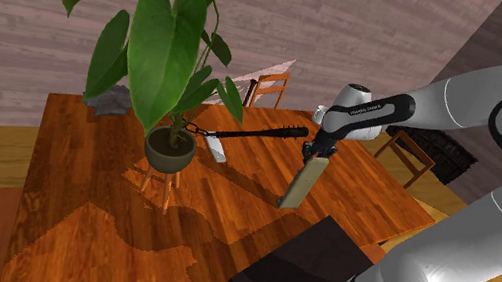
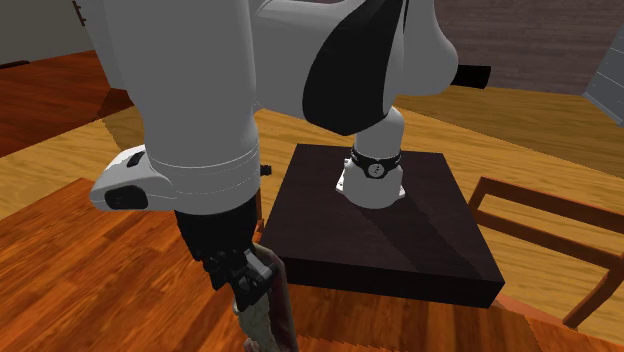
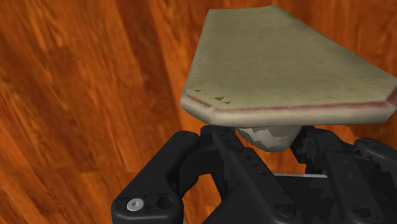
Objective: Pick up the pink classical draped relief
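A: Shoulder view first: where to find the relief (image 1: 300, 182)?
B: Hanging tilted from the black gripper (image 1: 314, 157), over the wooden table (image 1: 79, 202), to the shoulder view's right of a potted plant (image 1: 165, 52). Lower end near the tabletop; touching or not, impossible to tell.
A: Colour?
B: Tan rather than pink, with a thin reddish line along one edge.
A: And the fingers?
B: Pinching the relief's upper end between them, plain in the wrist view. Behind, in the second exterior view, the dark stand (image 2: 420, 250).
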